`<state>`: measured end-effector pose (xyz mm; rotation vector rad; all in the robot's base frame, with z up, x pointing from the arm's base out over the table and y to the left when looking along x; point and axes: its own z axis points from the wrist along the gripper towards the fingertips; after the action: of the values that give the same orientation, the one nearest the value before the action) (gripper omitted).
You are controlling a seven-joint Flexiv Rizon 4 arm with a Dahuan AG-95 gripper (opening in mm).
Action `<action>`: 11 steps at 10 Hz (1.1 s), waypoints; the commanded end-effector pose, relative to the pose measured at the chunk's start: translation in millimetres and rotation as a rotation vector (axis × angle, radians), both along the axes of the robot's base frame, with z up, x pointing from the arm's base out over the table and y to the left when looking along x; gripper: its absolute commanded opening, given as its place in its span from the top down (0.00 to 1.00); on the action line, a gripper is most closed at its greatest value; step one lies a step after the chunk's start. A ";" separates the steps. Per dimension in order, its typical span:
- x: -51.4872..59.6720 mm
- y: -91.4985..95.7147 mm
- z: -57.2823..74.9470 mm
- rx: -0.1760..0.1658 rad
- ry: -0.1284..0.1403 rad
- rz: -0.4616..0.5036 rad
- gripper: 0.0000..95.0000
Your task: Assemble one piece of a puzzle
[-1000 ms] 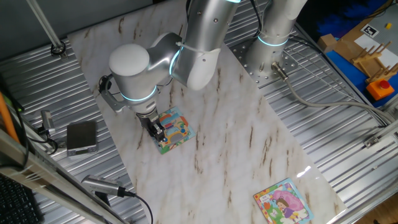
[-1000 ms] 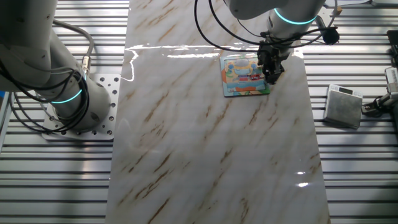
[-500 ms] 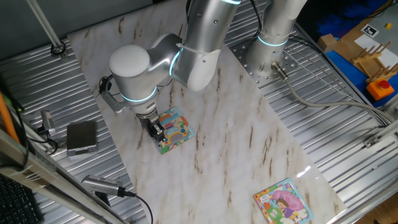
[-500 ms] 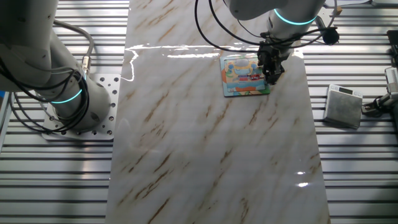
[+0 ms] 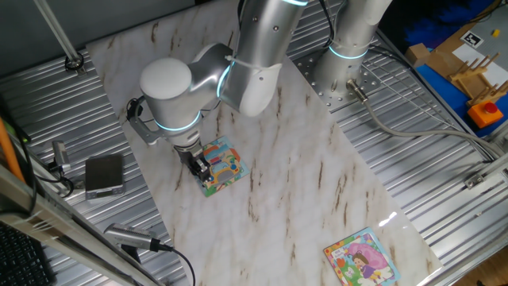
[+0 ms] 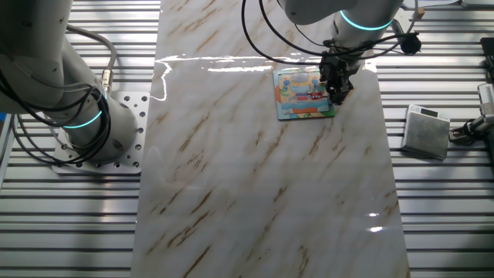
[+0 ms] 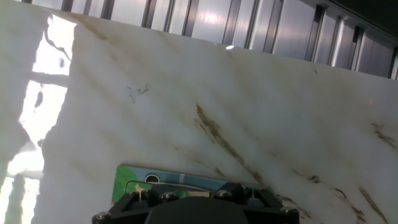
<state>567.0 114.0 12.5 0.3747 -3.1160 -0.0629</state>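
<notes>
The puzzle (image 5: 220,165) is a small square board with a teal and green border, lying on the marble table. It also shows in the other fixed view (image 6: 304,93) and as a green-blue strip low in the hand view (image 7: 163,177). My gripper (image 5: 202,169) points straight down with its fingertips on or just above the puzzle's edge nearest the arm; the other fixed view (image 6: 337,93) shows the same. The fingers look narrow and close together. The piece is hidden under the fingers or too small to see.
A second square puzzle with a pink-dressed girl (image 5: 361,257) lies at the near corner of the marble top. A grey box (image 5: 104,175) sits on the ribbed metal beside the table, also in the other fixed view (image 6: 426,132). A second arm's base (image 5: 346,71) stands at the table's far side.
</notes>
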 end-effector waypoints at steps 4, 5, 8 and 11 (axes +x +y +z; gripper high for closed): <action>1.1 -0.5 -3.7 -0.013 -0.001 0.002 0.40; 1.2 -0.6 -4.2 -0.014 -0.001 0.003 0.40; 1.1 -1.2 -4.4 -0.016 -0.001 0.003 0.40; 0.8 -1.9 -4.1 -0.017 -0.001 0.002 0.40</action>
<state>567.9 112.0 8.4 0.3768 -3.1144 -0.0373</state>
